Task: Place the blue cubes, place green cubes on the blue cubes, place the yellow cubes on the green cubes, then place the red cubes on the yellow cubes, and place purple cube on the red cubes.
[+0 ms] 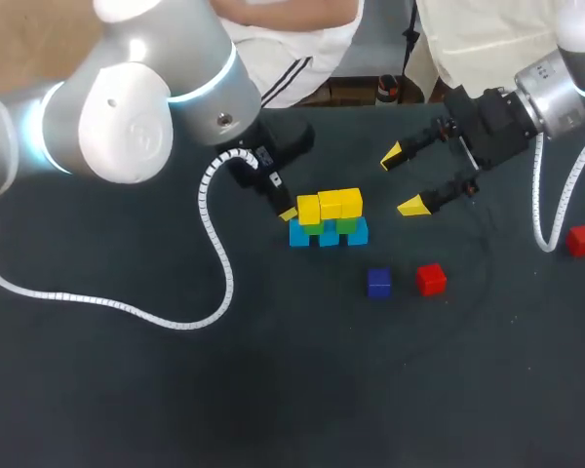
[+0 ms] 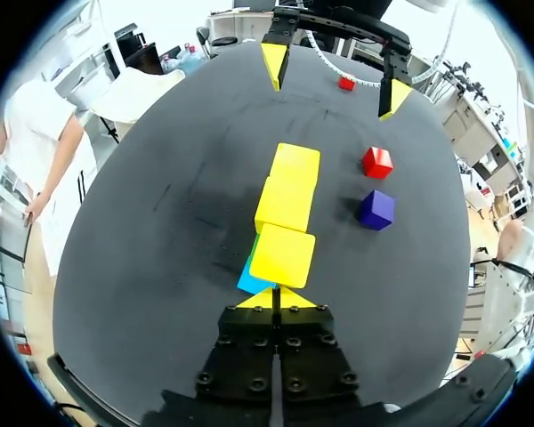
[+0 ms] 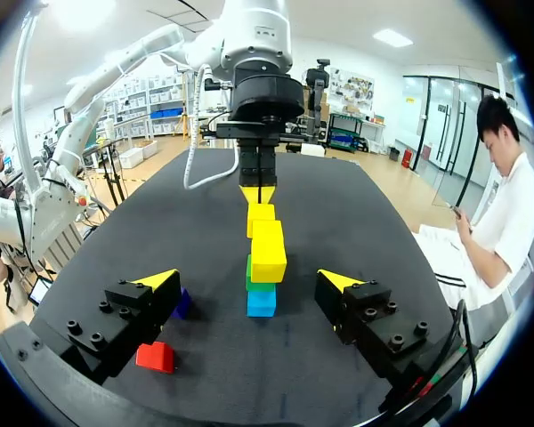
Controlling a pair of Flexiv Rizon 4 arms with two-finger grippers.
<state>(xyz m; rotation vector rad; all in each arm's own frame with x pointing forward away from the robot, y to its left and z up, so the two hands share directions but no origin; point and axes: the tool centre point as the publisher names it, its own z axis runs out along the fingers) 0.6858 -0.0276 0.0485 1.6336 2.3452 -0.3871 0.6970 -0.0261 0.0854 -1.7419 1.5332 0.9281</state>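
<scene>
The left gripper (image 1: pixel 286 212) has its fingers closed together, empty, just beside the yellow cubes (image 1: pixel 331 205). The right gripper (image 1: pixel 403 181) is spread wide, empty, near their other end. These top green cubes (image 1: pixel 348 225) on blue cubes (image 1: pixel 301 236), mid-desk (image 1: pixel 175 390). A red cube (image 1: pixel 430 279) and purple cube (image 1: pixel 378 283) lie frontward, and a second red cube (image 1: pixel 582 240) lies near the right edge.

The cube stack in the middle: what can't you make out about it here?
- Green cubes: head view, yellow cubes on top cover most of them, so their count is unclear.
- Blue cubes: right wrist view looks along the row, and only the nearest shows.
- Left end effector: left wrist view, contact with the nearest yellow cube is unclear.
</scene>
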